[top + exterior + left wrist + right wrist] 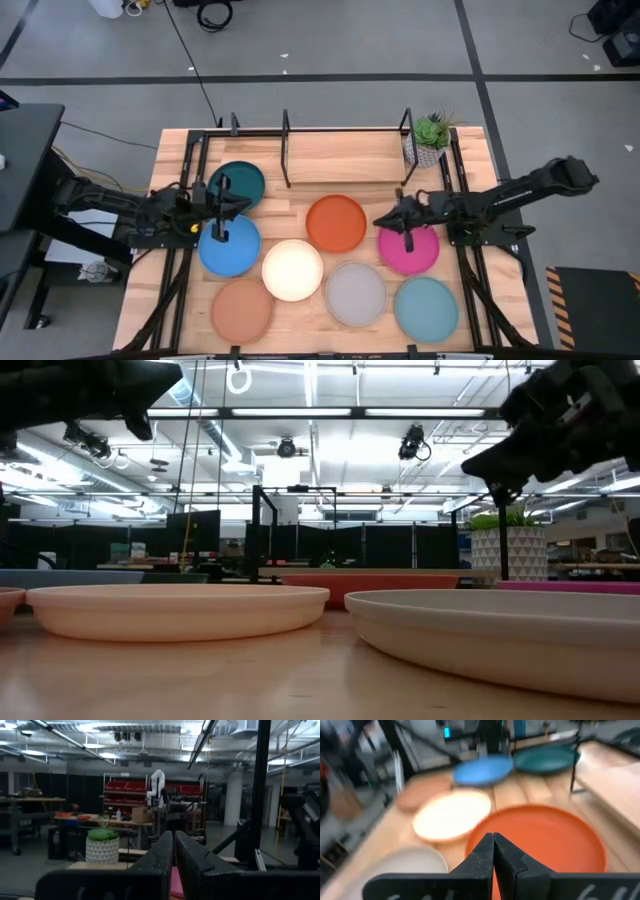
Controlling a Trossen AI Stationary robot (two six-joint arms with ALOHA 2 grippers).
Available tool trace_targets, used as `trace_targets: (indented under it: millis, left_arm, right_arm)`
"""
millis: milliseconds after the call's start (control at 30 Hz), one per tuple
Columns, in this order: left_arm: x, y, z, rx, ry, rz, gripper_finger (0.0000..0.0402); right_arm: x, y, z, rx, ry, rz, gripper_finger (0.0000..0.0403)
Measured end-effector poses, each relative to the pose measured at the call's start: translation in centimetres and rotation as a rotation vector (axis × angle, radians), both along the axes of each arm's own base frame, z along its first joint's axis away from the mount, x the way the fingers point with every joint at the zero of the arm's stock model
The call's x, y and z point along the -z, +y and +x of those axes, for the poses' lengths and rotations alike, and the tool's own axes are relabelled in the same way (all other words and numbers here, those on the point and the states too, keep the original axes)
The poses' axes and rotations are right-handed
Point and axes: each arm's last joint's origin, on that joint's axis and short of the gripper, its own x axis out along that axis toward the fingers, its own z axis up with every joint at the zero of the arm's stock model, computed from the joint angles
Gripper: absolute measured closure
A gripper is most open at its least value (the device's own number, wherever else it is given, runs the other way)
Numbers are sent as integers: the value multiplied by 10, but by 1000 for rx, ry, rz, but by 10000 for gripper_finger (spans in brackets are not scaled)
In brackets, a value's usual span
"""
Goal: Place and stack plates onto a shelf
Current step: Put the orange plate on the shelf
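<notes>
Plates are all 8 on the wooden table point(340, 160), none on the shelf point(286, 135) yet, so the stacking is not begun, I judge. From left: the left gripper point(222, 212) hangs above the gap between the dark teal plate point(243, 180) and the blue plate point(236, 250), its fingers pressed together, holding nothing. Then terracotta point(242, 310), cream point(292, 270), orange point(336, 223) and grey point(355, 293) plates. The right gripper point(390, 217), also closed and empty, hovers between the orange plate and the magenta plate point(415, 252). The aqua plate point(426, 307) lies last.
</notes>
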Motion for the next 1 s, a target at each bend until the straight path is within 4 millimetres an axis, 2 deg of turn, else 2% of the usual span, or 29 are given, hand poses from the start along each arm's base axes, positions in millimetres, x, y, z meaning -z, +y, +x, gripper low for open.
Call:
trace_targets:
  millis: [133,267,400,567,667,800,1000]
  left_arm:
    - [-9,0,5,-2,106,14,374]
    - [-11,0,6,-5,133,27,374]
    - [-11,0,6,-6,133,31,374]
    - [-12,1,5,-59,124,3,374]
    - [-12,2,5,-95,129,-1,368]
    - [-12,3,5,-126,137,22,343]
    - [-8,3,6,-146,180,19,282]
  right_arm:
    - [-7,13,29,-38,174,-121,391]
    - [-14,27,55,-80,349,-242,377]
    - [-20,38,77,-78,434,-354,335]
    - [-21,51,101,-150,523,-377,263]
    - [-17,58,110,-171,646,-396,239]
    - [-14,65,123,-194,764,-426,238]
    - [-4,70,138,-220,895,-467,252]
